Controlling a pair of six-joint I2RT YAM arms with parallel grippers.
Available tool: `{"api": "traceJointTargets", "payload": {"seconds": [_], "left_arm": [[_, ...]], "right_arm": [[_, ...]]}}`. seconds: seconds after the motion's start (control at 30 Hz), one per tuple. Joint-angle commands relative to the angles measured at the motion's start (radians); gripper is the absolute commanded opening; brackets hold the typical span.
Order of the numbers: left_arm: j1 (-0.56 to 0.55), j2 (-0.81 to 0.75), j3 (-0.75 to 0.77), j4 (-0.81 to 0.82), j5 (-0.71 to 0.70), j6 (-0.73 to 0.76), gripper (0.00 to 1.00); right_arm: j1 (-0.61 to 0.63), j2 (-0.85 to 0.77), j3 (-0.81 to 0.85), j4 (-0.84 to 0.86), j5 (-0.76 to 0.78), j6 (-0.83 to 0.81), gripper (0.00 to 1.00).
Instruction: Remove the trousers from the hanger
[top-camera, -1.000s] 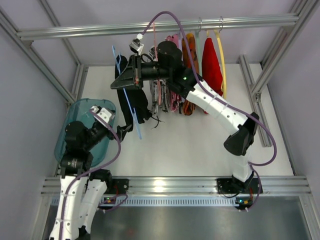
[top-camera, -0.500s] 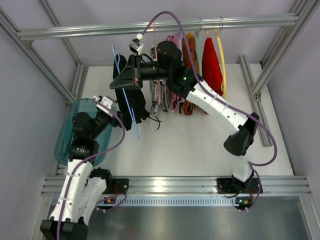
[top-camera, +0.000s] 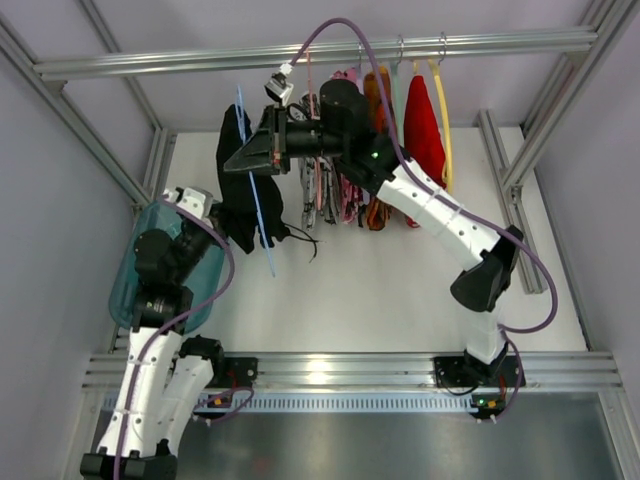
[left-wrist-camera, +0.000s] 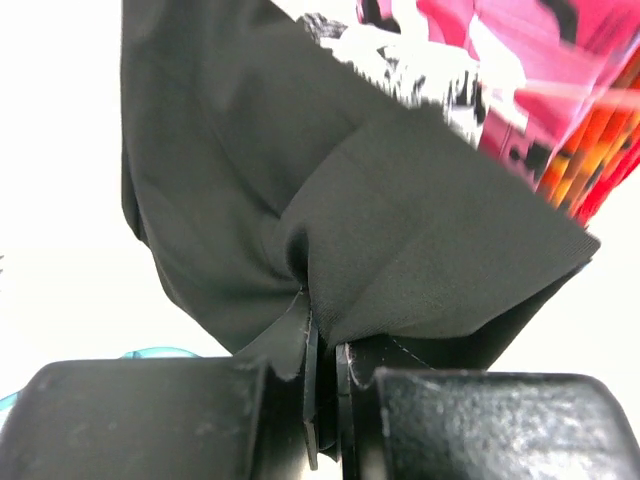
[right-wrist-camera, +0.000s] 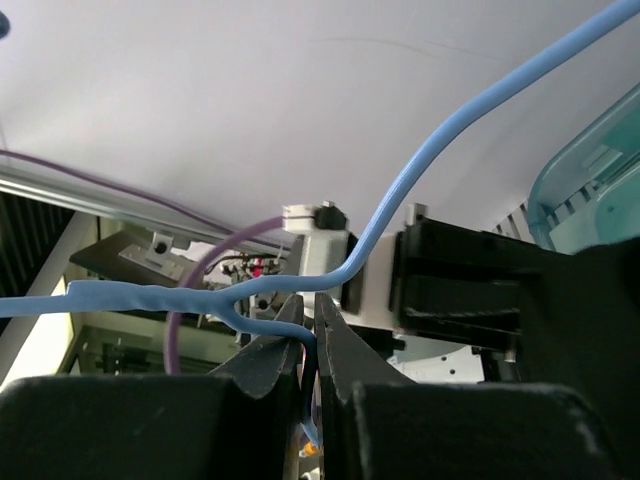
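The black trousers (top-camera: 232, 175) hang over the light-blue wire hanger (top-camera: 257, 205), away from the rail, with thin drawstrings dangling at the lower right. My right gripper (top-camera: 242, 158) is shut on the hanger (right-wrist-camera: 450, 130); in the right wrist view the wire below the twisted neck runs between the jaws of this gripper (right-wrist-camera: 318, 325). My left gripper (top-camera: 214, 208) reaches in from the left. In the left wrist view its jaws are shut on a bunched fold of the trousers (left-wrist-camera: 220, 170), pinched at the gripper (left-wrist-camera: 325, 335).
More clothes hang from the top rail (top-camera: 480, 42): patterned garments (top-camera: 340, 195), a red one (top-camera: 422, 130) and a yellow hanger (top-camera: 444, 120). A teal bin (top-camera: 135, 270) sits at the left under my left arm. Frame posts border both sides.
My left gripper closed on the trousers' fabric. The trousers bunched towards it, and the right arm kept hold of the hanger.
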Motion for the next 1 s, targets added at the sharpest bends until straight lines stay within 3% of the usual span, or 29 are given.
{"api": "traceJointTargets", "payload": {"seconds": [0.0, 0.17, 0.73, 0.97], "left_arm": [[0.000, -0.012, 0.121, 0.003, -0.051, -0.085, 0.00], [0.001, 0.018, 0.283, -0.050, -0.113, -0.197, 0.00], [0.004, 0.219, 0.880, -0.059, -0.098, -0.526, 0.00], [0.023, 0.333, 1.159, -0.083, -0.273, -0.529, 0.00]], "right_arm": [[-0.036, -0.106, -0.008, 0.079, -0.010, -0.075, 0.00], [-0.057, -0.114, -0.079, 0.055, -0.019, -0.127, 0.00], [-0.065, -0.118, -0.257, -0.091, 0.035, -0.342, 0.00], [-0.057, -0.120, -0.332, -0.138, 0.053, -0.432, 0.00]]}}
